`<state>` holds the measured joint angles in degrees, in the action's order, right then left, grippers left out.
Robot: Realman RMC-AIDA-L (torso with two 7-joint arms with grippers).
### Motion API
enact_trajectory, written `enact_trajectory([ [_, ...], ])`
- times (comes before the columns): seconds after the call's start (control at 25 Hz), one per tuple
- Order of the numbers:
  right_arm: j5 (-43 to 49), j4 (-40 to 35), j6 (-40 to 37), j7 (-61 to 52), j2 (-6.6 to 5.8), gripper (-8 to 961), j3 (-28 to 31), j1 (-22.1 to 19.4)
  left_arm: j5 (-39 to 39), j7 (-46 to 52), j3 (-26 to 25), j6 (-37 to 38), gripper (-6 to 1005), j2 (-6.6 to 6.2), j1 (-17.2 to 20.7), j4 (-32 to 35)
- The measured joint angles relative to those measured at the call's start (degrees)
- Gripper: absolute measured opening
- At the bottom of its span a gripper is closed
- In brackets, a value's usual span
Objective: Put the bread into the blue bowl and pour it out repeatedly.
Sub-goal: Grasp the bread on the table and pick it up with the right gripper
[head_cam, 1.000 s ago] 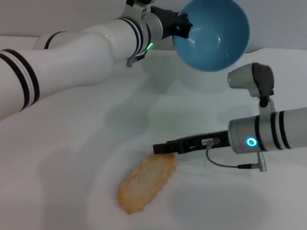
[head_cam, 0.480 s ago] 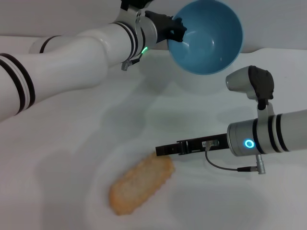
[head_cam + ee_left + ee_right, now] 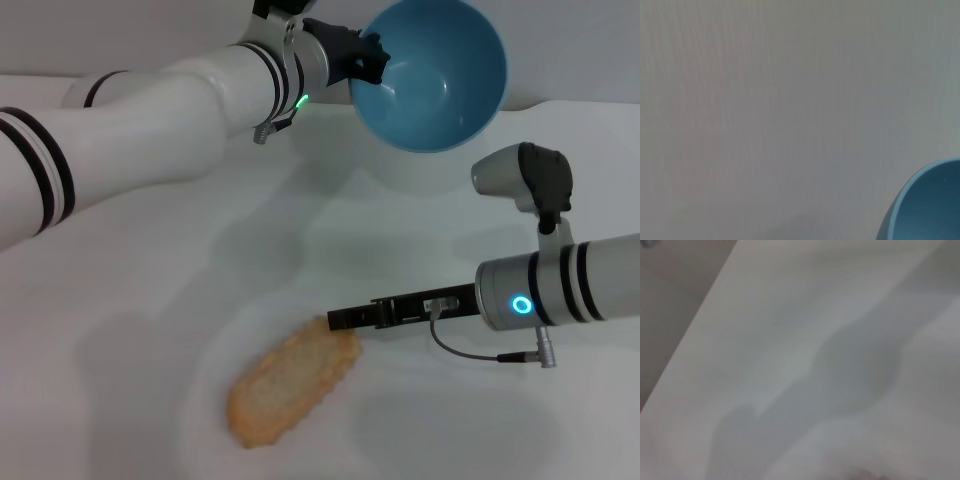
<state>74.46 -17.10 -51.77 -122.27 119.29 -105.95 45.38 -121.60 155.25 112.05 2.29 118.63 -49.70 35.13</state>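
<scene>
The blue bowl is held up at the far side of the table, tilted with its empty inside facing me. My left gripper is shut on its left rim. A part of the bowl's rim also shows in the left wrist view. The bread lies flat on the white table near the front, its plain golden side up. My right gripper reaches in low from the right, and its black tip sits at the loaf's upper right end. The right wrist view shows table, shadow and the area beyond the table's edge.
The table's far edge runs behind the bowl. My right arm's wrist with a lit blue ring and a hanging cable sits right of the bread.
The bread has shifted a little to the left and lies flatter than one second ago. The bowl sank slightly and moved left. My right gripper edged lower and to the right.
</scene>
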Motion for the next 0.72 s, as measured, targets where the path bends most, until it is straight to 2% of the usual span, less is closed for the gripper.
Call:
enact_trajectory([
  [0.24, -0.2, -1.0, 0.0, 0.3, 0.44, 591, -0.8, -0.3, 0.0, 0.1, 0.0, -0.2, 0, 0.13, -0.1, 0.0],
  [0.72, -0.5, -1.6, 1.1, -1.6, 0.51, 591, -3.5, -0.6, 0.1, 0.1, 0.0, -0.4, 0, 0.2, 0.4, 0.3],
])
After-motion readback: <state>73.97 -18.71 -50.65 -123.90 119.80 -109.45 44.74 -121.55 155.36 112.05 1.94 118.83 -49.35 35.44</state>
